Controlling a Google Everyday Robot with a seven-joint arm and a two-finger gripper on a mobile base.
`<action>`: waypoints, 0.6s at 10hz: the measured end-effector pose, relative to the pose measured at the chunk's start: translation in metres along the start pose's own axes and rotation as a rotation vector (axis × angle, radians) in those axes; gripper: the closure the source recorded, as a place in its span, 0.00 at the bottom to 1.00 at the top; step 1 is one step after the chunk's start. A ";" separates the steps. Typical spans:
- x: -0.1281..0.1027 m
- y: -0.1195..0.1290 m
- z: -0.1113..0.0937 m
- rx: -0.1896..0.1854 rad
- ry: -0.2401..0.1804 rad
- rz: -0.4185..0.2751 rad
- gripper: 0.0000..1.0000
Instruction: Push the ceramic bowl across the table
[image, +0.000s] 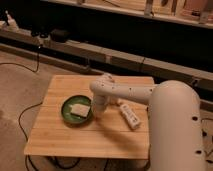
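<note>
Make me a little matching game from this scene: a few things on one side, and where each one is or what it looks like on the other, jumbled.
Things:
1. ceramic bowl
2. pale block
3. white oblong object
4. pincer

Descriptions:
A. lying inside the bowl
B. down at the bowl's right edge
C. dark green, on the table's left half
D. lying on the planks to the right of the arm

Pairs: 1-C, 2-A, 3-D, 4-B
</note>
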 end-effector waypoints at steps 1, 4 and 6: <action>0.005 -0.004 0.002 0.005 0.009 -0.008 0.74; 0.011 -0.030 -0.015 0.038 0.044 -0.048 0.74; 0.007 -0.051 -0.035 0.060 0.064 -0.079 0.74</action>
